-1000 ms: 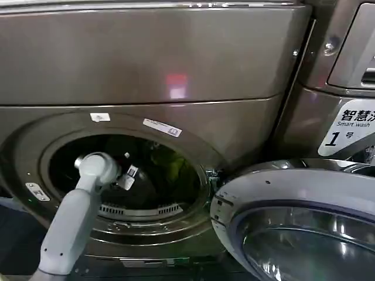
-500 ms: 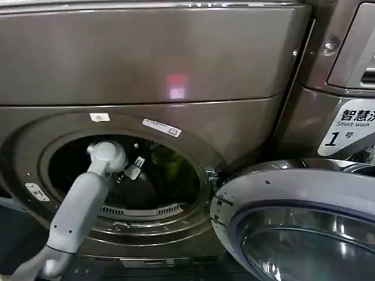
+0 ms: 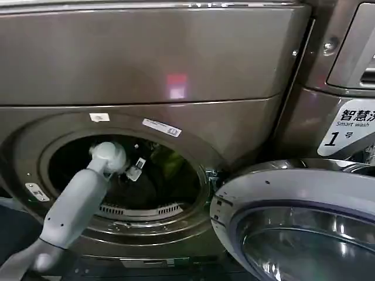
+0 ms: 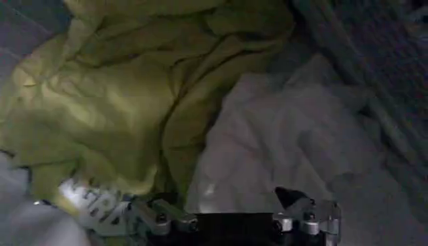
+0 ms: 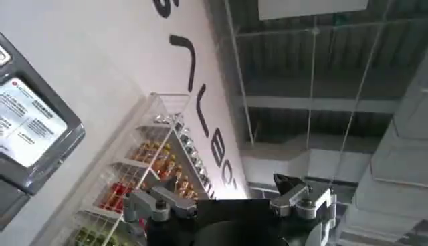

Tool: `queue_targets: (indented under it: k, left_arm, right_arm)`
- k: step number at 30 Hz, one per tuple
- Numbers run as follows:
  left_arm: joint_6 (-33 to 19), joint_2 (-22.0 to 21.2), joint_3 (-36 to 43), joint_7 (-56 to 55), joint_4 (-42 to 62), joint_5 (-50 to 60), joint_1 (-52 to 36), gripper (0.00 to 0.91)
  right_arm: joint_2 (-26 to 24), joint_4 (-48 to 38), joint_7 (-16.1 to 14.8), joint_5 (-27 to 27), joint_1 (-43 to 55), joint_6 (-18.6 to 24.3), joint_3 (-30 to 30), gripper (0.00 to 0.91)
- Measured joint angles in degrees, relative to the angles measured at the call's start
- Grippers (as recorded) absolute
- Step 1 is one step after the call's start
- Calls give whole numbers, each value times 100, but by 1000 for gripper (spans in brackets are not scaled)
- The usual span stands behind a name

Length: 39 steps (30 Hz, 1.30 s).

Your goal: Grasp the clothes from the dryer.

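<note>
Left wrist view first: we see the clothes heaped in the drum, a lime green garment with white print lying against a white-grey garment beside it. The left gripper hangs just above the heap, its fingers spread, one tip over the green cloth's printed edge, the other over the white-grey cloth; nothing sits between them yet. We cannot tell whether the tips touch fabric.

From the head view, we note the green of the clothes deep inside the dryer, seen through its round porthole. Our left arm reaches up through the opening, wrist well inside the rim. The glass door stands swung open to our right, clear of the arm. A neighbouring machine with a "Smart wash 1" sticker stands further right.

The right gripper is parked away from the work, pointing up toward a wall and ceiling, its fingers spread with nothing between them.

Step in hand, as we judge it: final approach. Next move calls for pressing down into the fold where the two garments meet, then closing to gather cloth before drawing back through the porthole.
</note>
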Motion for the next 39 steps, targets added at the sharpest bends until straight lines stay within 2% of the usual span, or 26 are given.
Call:
queue_targets:
  k: [16, 19, 20, 28, 32, 39]
  left_arm:
    - [265, -29, -299, -32, 320, 108, 149, 907]
    - [307, -29, -333, -32, 345, 108, 179, 819]
    - [323, -31, -340, -32, 353, 99, 190, 648]
    - [380, -62, -385, -35, 413, -3, 251, 535]
    - [395, -67, -390, -35, 413, -70, 265, 523]
    - [401, -72, -405, -33, 414, -106, 281, 410]
  right_arm:
    - [-18, 79, -6, 57, -14, -9, -30, 907]
    - [-23, 75, -6, 61, -17, -9, -31, 907]
    - [-23, 73, -9, 65, -20, -9, -31, 907]
    - [-57, 52, -10, 72, -23, -7, -31, 907]
    - [-77, 47, -10, 75, -7, -7, -40, 907]
    - [-98, 42, -10, 69, 14, -8, -52, 907]
